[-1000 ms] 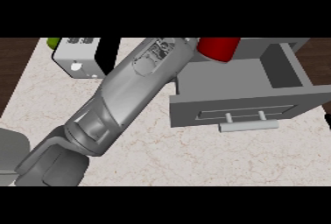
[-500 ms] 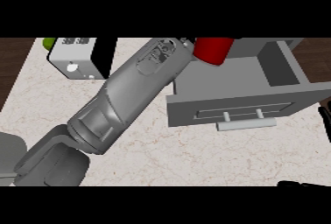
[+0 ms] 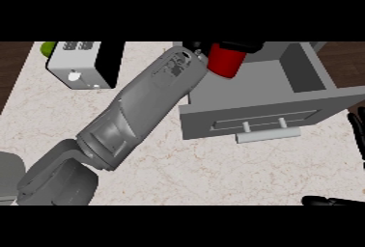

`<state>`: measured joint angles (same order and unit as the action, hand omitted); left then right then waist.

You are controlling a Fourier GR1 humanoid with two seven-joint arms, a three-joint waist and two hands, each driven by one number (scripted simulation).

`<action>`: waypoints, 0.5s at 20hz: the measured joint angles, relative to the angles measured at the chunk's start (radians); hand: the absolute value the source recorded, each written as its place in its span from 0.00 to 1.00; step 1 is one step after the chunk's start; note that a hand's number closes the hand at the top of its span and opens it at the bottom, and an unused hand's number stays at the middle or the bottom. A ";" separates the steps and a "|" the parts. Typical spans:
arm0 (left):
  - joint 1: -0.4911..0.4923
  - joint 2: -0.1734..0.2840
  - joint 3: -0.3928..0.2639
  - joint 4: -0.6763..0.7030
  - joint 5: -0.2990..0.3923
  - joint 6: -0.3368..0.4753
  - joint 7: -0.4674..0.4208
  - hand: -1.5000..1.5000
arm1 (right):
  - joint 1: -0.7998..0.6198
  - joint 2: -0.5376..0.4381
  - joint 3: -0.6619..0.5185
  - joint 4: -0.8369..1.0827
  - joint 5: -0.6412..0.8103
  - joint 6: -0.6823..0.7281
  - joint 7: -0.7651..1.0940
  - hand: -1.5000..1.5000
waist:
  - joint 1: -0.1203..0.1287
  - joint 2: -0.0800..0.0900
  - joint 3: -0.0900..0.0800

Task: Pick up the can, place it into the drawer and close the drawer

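My left forearm stretches from the lower left across the counter to the open grey drawer (image 3: 314, 103). At its end my left hand (image 3: 194, 48) is shut on the red can (image 3: 227, 61), black fingers showing over the can's top. The can hangs tilted over the drawer's back left corner; whether it touches the drawer's floor is unclear. The drawer stands pulled out, with its pale handle (image 3: 265, 136) facing me. At the right edge my right hand (image 3: 357, 132) shows open, straight fingers beside the drawer's front and its thumb lower down.
A white toaster (image 3: 71, 65) stands at the back left of the marble counter (image 3: 214, 173), with a green object (image 3: 48, 47) behind it. Dark wood floor shows beyond the counter's left and right edges.
The can has shifted slightly left and lower over the drawer. My right hand has come into view at the right edge, near the drawer's front.
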<state>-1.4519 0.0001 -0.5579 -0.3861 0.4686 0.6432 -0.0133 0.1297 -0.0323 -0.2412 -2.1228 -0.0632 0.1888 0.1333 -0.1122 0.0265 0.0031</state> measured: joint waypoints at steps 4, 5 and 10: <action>-0.010 0.000 -0.025 0.017 0.017 0.024 0.007 0.00 | 0.002 0.004 0.011 -0.013 -0.001 0.003 0.004 0.00 | -0.013 0.003 0.000; -0.006 0.000 -0.031 0.019 0.020 0.028 0.000 0.00 | -0.013 0.005 0.015 -0.001 0.007 -0.003 0.002 0.00 | -0.011 0.004 0.000; 0.014 0.000 -0.047 0.035 0.043 0.072 -0.022 0.00 | -0.036 -0.005 0.019 -0.003 0.010 -0.004 0.019 0.00 | -0.019 0.007 0.000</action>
<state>-1.4380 0.0002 -0.6048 -0.3512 0.5117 0.7153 -0.0349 0.0937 -0.0376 -0.2217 -2.1253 -0.0529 0.1846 0.1520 -0.1312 0.0337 0.0029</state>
